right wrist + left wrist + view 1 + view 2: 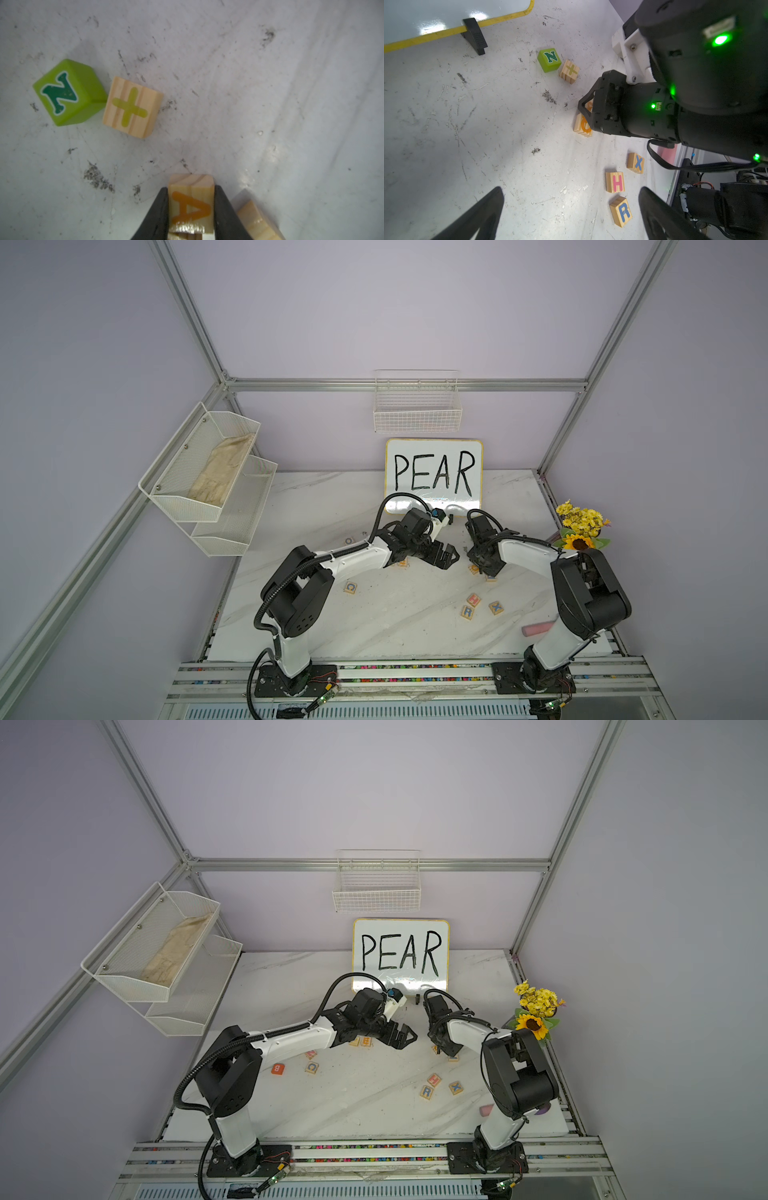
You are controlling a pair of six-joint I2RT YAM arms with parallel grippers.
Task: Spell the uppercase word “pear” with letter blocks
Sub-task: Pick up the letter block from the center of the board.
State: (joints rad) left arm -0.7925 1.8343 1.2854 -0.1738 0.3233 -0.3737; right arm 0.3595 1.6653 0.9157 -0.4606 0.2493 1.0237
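1. The right wrist view shows the grip. The right gripper point(190, 187) is clamped on the A block point(191, 205), with a finger pressed on each side face. Another wooden block point(257, 220) lies just beside it.
2. In the left wrist view the left gripper point(571, 188) is spread wide and holds nothing, with bare table point(467, 124) below it. The R block point(622, 212) sits beside the H block point(615, 182).
3. The B cube point(278, 1069) shows in a top view only. There the E block point(366, 1041) peeks out from under the left arm point(299, 1040).
4. The N cube point(69, 92) rests against the plus block point(133, 107), near the whiteboard point(436, 18).
5. The table is bare between the C block point(350, 587) and the R block.
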